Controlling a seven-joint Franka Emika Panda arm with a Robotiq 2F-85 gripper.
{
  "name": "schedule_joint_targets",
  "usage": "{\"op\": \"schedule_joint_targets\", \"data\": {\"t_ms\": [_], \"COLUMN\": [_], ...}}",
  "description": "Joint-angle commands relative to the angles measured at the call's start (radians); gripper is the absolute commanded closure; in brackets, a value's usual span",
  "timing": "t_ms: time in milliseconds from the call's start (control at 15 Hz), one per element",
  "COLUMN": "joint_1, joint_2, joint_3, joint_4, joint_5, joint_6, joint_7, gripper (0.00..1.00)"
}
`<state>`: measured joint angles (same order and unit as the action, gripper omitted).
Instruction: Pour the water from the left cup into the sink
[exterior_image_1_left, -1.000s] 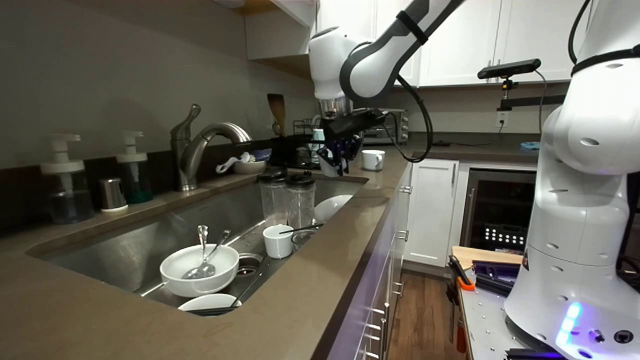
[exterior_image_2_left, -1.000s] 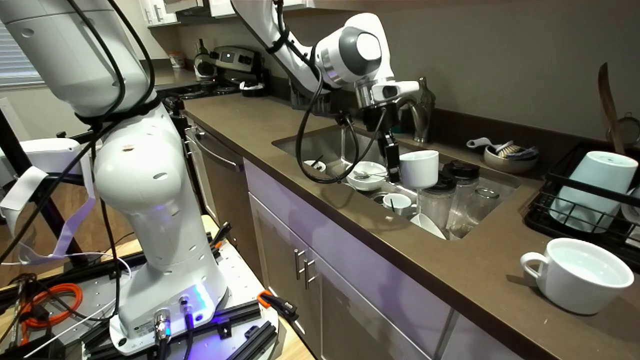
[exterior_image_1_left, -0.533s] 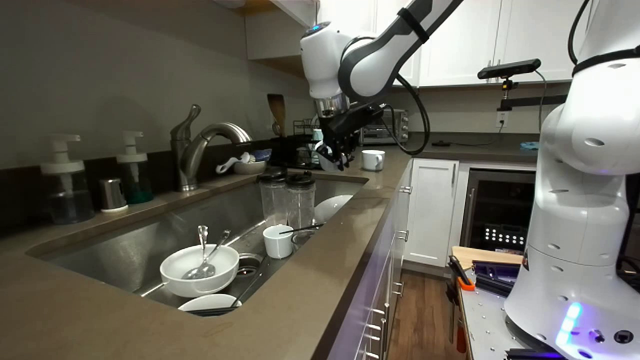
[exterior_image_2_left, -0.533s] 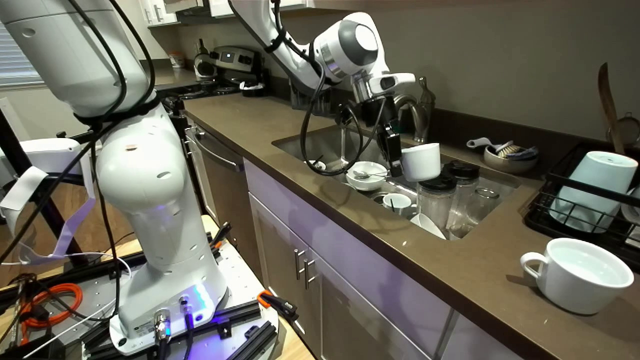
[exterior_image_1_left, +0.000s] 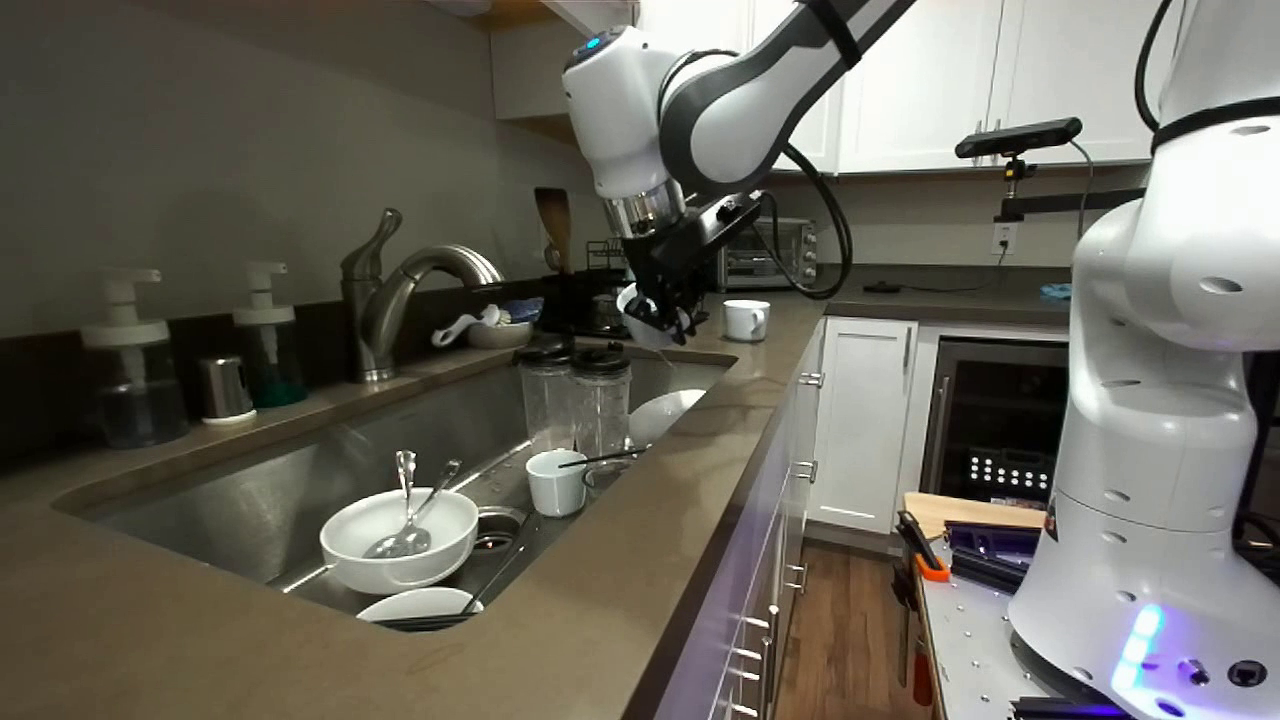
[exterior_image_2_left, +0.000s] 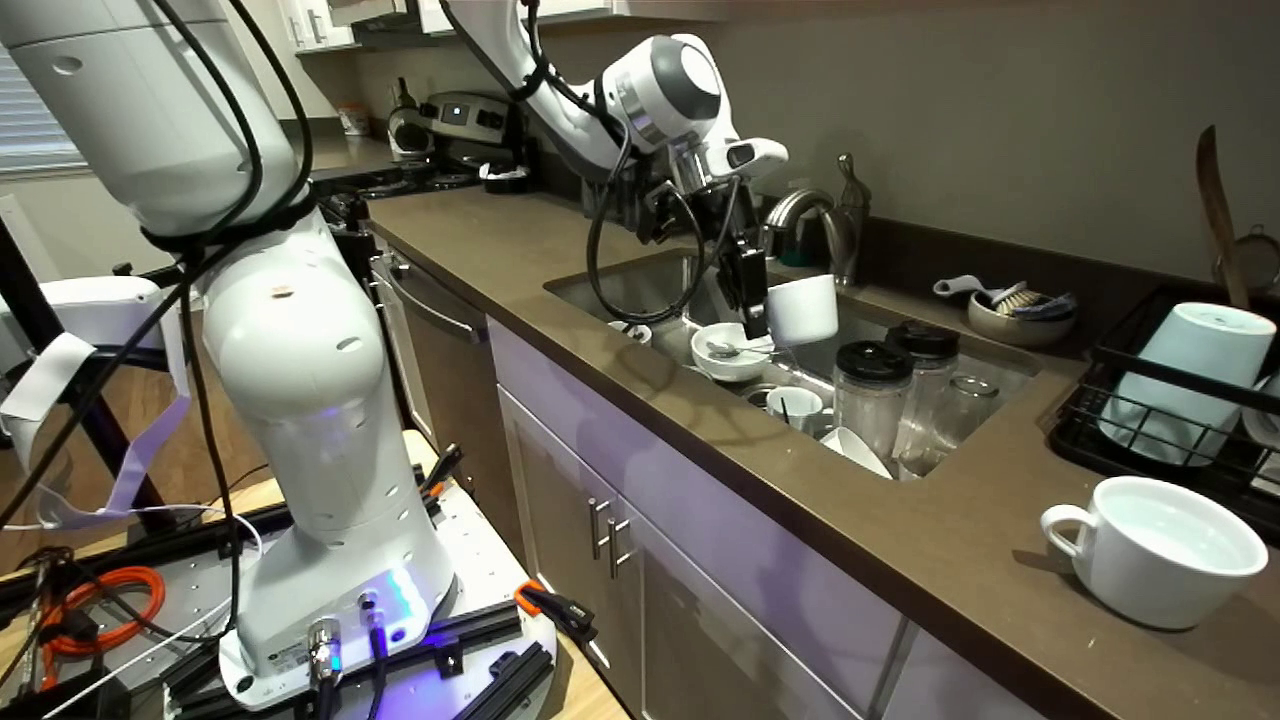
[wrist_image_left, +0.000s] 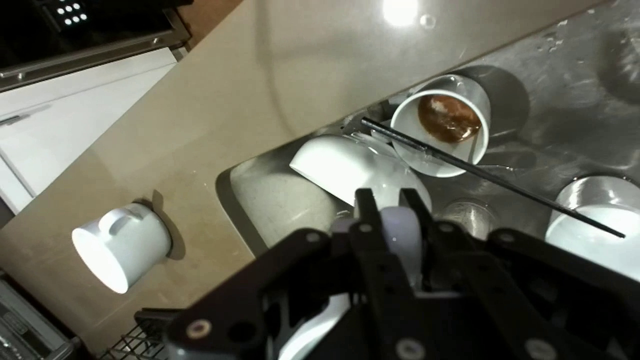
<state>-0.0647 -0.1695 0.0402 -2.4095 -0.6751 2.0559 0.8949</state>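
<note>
My gripper is shut on the handle of a white cup, held in the air over the sink. The handle sits between the fingers in the wrist view, and part of the cup's body is hidden behind the gripper there. The cup is tilted in both exterior views; it also shows beside the fingers in an exterior view. A faint thin streak like water shows just below it. The water inside it cannot be seen. A second white cup with clear liquid stands upright on the counter, also in the wrist view.
The sink holds a white bowl with spoons, a small white cup, lidded jars, a tilted white bowl and a black stick. The faucet rises at the back edge. A dish rack stands on the counter.
The held cup has moved left in one exterior view and tilted further, with the wrist leaning. A pale streak showed under it one second ago; only a faint one shows now.
</note>
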Motion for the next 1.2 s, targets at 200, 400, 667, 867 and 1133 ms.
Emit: {"op": "schedule_joint_targets", "data": {"t_ms": [200,400,667,867,1133], "joint_1": [0.050,0.061,0.076,0.096,0.147], "joint_2": [0.016,0.037,0.073,0.100,0.137], "joint_3": [0.015,0.020,0.033,0.043,0.079], "joint_4": [0.043,0.064,0.092,0.106,0.091], "joint_5": [0.029,0.037,0.017,0.022,0.020], "joint_6": [-0.106,-0.164,-0.230,-0.255,-0.295], "joint_7": [-0.166,-0.227,-0.266,-0.300,-0.304], "gripper": [0.96,0.96,0.96,0.96,0.96]}}
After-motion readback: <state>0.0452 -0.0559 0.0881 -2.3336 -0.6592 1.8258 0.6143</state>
